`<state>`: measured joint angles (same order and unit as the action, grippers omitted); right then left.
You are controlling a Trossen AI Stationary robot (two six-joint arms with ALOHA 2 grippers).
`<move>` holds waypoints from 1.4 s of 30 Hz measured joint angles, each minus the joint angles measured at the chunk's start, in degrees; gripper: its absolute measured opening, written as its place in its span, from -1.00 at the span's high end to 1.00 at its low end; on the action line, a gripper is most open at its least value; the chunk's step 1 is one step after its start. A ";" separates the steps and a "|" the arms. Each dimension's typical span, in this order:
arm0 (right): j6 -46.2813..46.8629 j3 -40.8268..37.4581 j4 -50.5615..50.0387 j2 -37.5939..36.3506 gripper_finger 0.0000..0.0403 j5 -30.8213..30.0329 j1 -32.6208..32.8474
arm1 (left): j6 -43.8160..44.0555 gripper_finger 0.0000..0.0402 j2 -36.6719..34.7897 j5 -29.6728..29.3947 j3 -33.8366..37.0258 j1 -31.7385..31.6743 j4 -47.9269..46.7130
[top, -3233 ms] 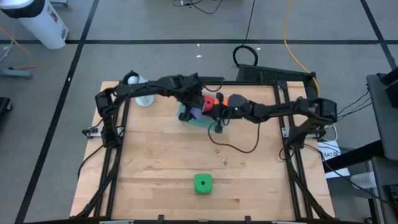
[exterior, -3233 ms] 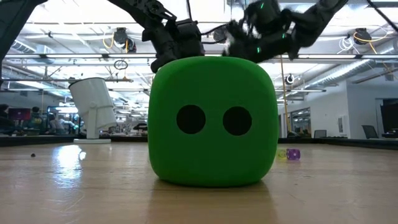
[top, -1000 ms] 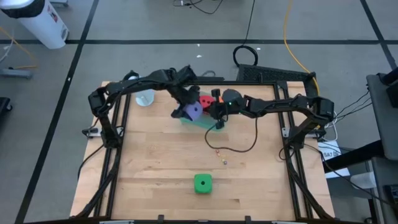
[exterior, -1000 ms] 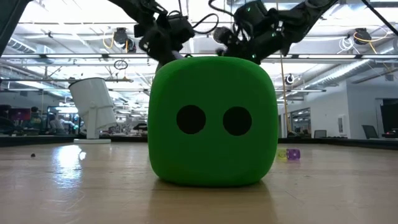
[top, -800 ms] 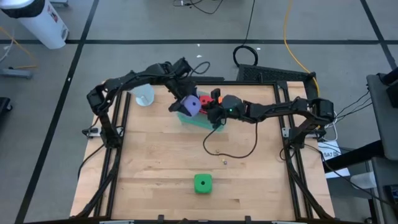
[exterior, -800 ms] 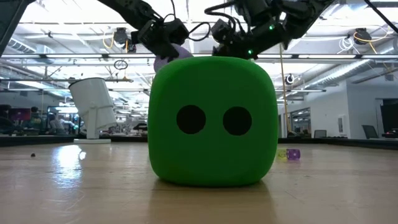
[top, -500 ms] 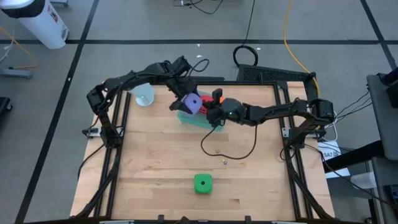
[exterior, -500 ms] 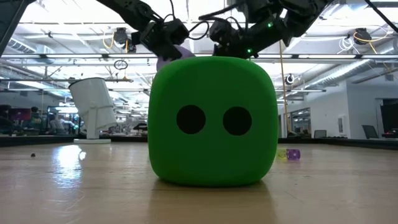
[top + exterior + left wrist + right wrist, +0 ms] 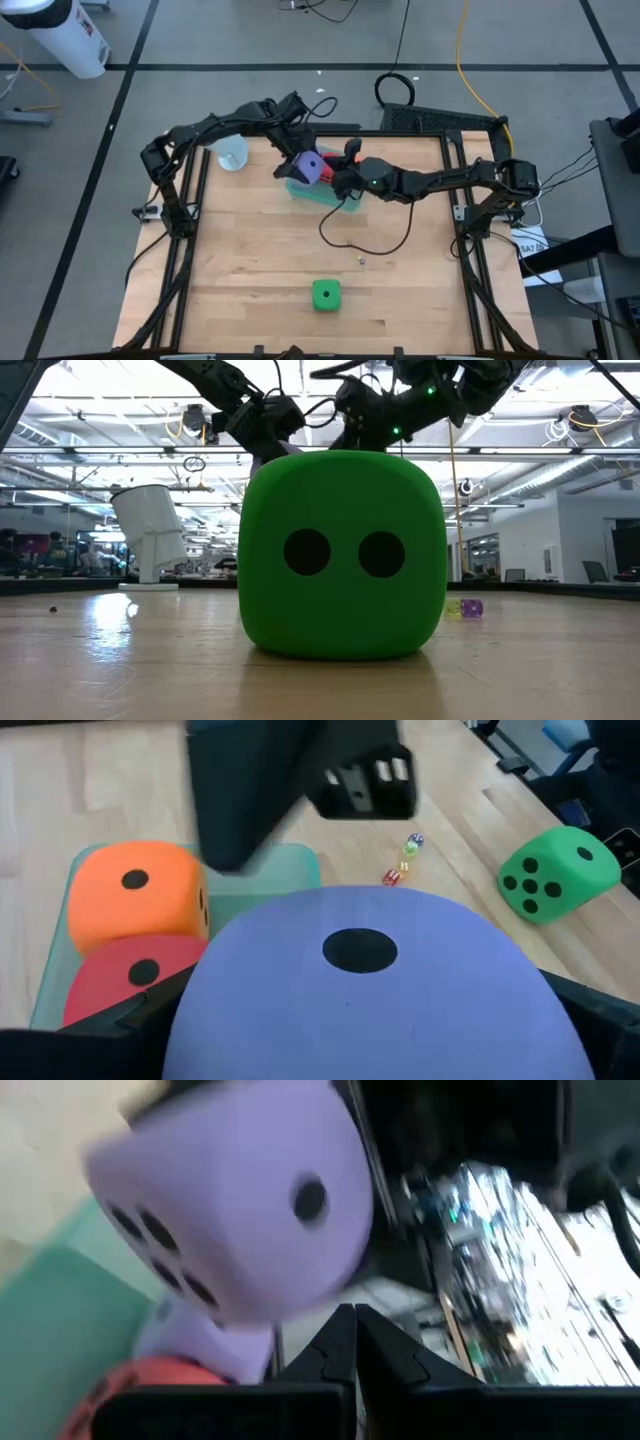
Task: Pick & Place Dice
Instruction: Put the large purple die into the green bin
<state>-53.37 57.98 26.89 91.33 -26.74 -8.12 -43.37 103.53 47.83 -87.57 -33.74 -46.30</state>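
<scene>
Left end effector (image 9: 303, 166): up over the far middle of the pale wooden desk (image 9: 250, 260), fingers spread wide around a big purple foam die with dark pips (image 9: 310, 167), holding it clear above the tray!
Held purple die: in the left wrist view it fills the foreground, one pip facing the camera (image 9: 372, 990); the right wrist view catches its one-pip and multi-pip faces (image 9: 235, 1210).
Right end effector (image 9: 338, 183): just beside the held die, over the tray's near edge, fingers pressed together with nothing between them, as its own wrist view shows (image 9: 352, 1348).
Flat translucent teal tray (image 9: 280, 885): lying on the desk at far centre, under both end effectors.
Orange foam die (image 9: 138, 898): sitting in the tray, one pip up.
Red foam die (image 9: 125, 982): in the tray too, touching the orange one.
Second purple die (image 9: 205, 1338): a pale purple shape under the held one, beside the red; only partly visible.
Green foam die (image 9: 326, 294): alone at the near middle of the desk, well apart from the tray; two pips face the low camera (image 9: 343, 555).
Tiny coloured specks (image 9: 402, 863): lying on the wood between the tray and the green die.
White cylinder on a stand: at the far left of the desk.
</scene>
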 joint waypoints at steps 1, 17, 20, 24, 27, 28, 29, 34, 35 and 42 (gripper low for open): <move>-0.04 0.00 0.76 0.00 1.00 0.59 0.06 | 0.02 -0.97 0.00 -0.01 0.00 0.03 0.08; 4.28 -0.09 3.82 0.07 1.00 20.97 -2.56 | -0.21 -0.97 0.00 -0.06 0.00 2.75 2.63; 7.60 -0.06 2.00 -0.09 1.00 26.60 -4.51 | -0.21 -0.97 0.00 -0.92 0.00 3.65 4.05; 11.18 0.04 -0.88 -0.13 1.00 30.00 -6.18 | -0.05 -0.97 0.00 -3.19 0.02 4.43 5.66; 12.12 0.04 -2.91 -0.12 1.00 31.71 -7.23 | -0.30 -0.97 0.00 -3.02 0.04 4.48 6.09; 12.36 0.04 -3.14 -0.13 1.00 32.06 -7.47 | -0.29 -0.97 0.00 -3.03 0.04 4.46 6.40; 12.79 0.04 -3.27 -0.13 1.00 32.16 -7.69 | -0.21 -0.97 0.01 -3.08 0.04 4.45 6.72; 14.86 0.17 -5.51 0.71 1.00 35.44 -9.02 | -0.27 -0.97 0.02 -3.56 0.06 3.98 7.28; 15.24 0.17 -5.81 1.20 1.00 35.87 -9.27 | -0.27 -0.97 0.08 -3.67 0.08 3.96 7.24; 15.91 0.12 -6.23 4.50 1.00 35.95 -9.66 | -0.42 -0.97 0.24 -4.43 0.15 3.17 6.98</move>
<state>-37.45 58.09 20.67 95.83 9.21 -17.78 -43.79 103.77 43.40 -87.42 -30.57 -39.32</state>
